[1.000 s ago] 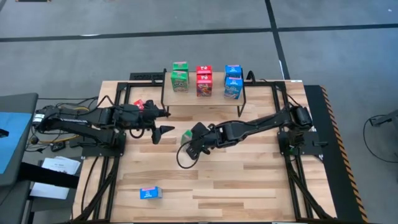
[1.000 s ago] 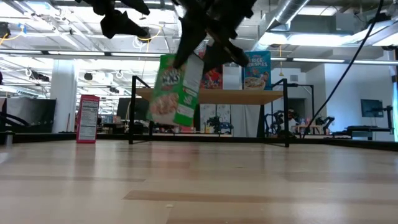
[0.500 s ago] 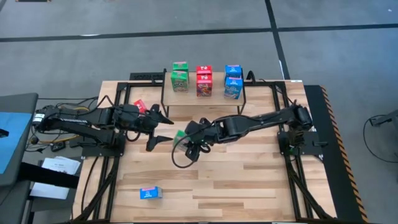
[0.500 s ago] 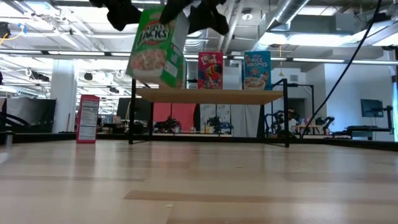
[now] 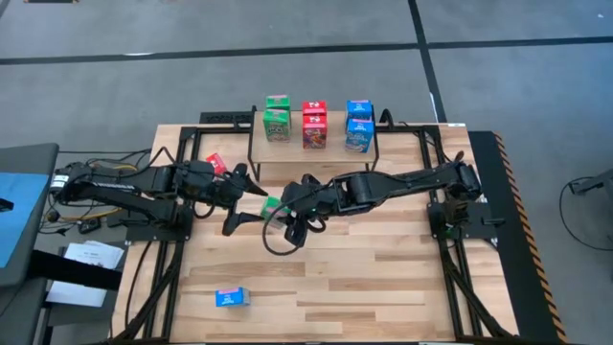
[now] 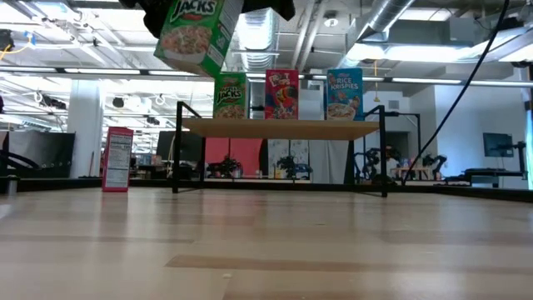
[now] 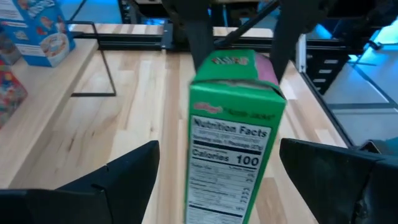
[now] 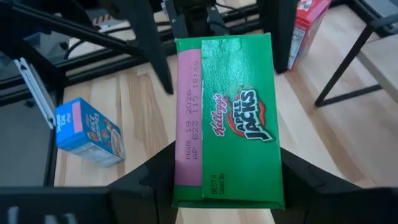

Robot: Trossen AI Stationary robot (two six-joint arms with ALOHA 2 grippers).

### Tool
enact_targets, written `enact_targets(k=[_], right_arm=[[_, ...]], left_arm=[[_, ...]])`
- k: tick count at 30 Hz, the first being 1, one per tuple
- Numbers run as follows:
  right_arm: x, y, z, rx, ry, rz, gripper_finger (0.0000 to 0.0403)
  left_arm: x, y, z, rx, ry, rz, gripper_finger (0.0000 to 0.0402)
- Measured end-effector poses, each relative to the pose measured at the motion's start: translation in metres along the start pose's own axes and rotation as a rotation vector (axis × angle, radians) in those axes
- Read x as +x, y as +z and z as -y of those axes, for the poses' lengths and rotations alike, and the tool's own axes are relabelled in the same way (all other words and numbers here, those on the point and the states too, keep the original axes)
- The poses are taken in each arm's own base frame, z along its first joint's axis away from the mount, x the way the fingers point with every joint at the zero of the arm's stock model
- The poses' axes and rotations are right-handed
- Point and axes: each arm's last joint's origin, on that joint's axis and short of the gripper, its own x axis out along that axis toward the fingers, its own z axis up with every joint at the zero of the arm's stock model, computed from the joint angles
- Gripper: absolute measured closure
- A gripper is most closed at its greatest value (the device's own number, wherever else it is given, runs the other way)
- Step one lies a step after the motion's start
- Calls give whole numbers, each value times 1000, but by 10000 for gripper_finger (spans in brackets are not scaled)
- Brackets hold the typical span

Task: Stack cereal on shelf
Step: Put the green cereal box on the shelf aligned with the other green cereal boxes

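Note:
My right gripper [image 5: 285, 207] is shut on a green cereal box [image 5: 273, 204], held high above the table's middle; it also shows in the low view [image 6: 195, 33]. My left gripper [image 5: 246, 203] is open, with one finger on each side of that box [image 7: 235, 137] and not touching it, as far as shows. The shelf [image 5: 326, 156] stands at the far middle and carries stacked green [image 5: 277, 119], red [image 5: 314, 125] and blue [image 5: 359, 125] boxes. A red box [image 5: 215, 163] stands upright on the table at the far left. A blue box [image 5: 231, 298] lies on the table near the front left. My right gripper pinches the green box between its two fingers [image 8: 155, 177], one on each broad face just below the top panel [image 8: 227, 155]. The fingers slant down from above and from the table's right. The box hangs below them, lifted clear, top up and a little tilted.
The shelf's black legs [image 6: 177, 146] stand on the table beyond the grippers. The blue box [image 8: 87, 130] and the red box [image 6: 118, 158] are the only loose ones on the tabletop. Open wood lies at the table's near right.
My right gripper has carried the green box up and toward the table's left, in between my left gripper's open fingers; the box has risen well clear of the table. My left gripper has swung a little toward the near edge, still open.

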Motion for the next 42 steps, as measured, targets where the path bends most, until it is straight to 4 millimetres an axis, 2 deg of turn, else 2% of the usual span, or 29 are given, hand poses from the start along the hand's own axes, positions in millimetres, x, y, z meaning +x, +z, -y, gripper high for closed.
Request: enact_targets(k=[17, 32, 42], right_arm=[[0, 9, 5, 18, 5, 50, 192], [-1, 10, 4, 19, 11, 59, 192], [-1, 10, 4, 20, 10, 59, 192]], left_arm=[[0, 5, 2, 2, -73, 44, 83], [0, 4, 2, 2, -71, 39, 206], [0, 4, 2, 2, -70, 39, 229]])
